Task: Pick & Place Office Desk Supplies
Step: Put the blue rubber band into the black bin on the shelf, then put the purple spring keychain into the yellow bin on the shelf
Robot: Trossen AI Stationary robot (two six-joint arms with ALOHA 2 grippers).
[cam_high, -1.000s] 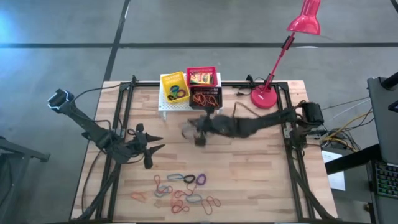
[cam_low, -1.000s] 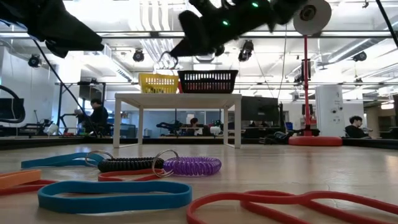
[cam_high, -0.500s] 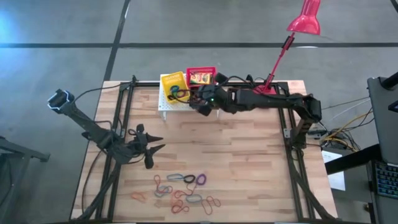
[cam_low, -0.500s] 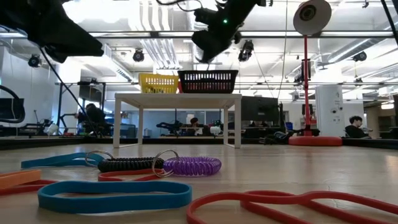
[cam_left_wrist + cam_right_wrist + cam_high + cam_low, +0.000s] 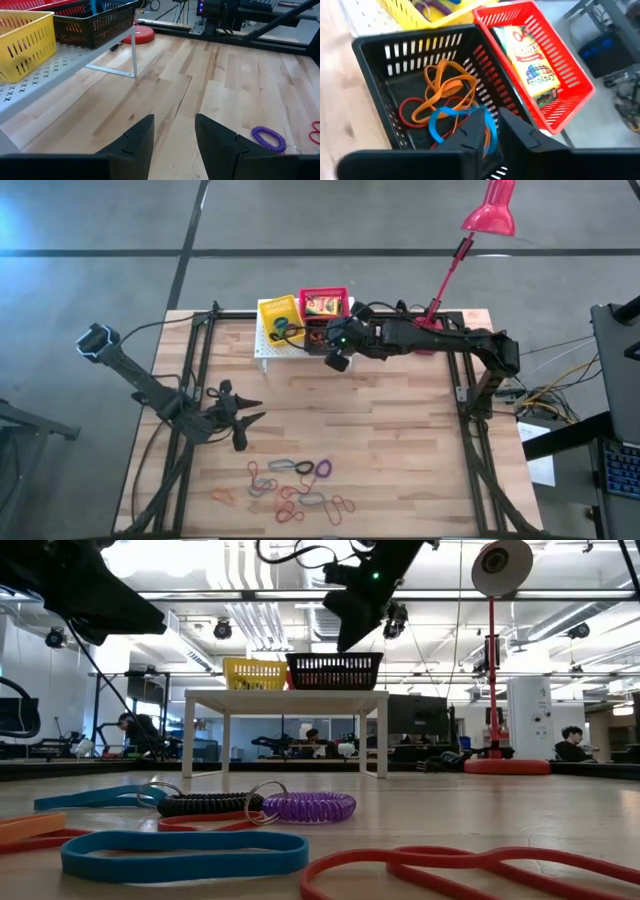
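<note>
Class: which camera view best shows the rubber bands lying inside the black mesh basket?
The right wrist view: it looks down into the black mesh basket, showing orange, red and blue rubber bands on its floor. The high view shows only faint colour beside the right gripper. The low and left wrist views show just the basket's side.

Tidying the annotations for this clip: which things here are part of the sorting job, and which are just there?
Part of the job: loose elastic loops; loops in black basket; crayon box; right gripper above that basket.

Just there: red lamp; white shelf; left gripper, idle.
</note>
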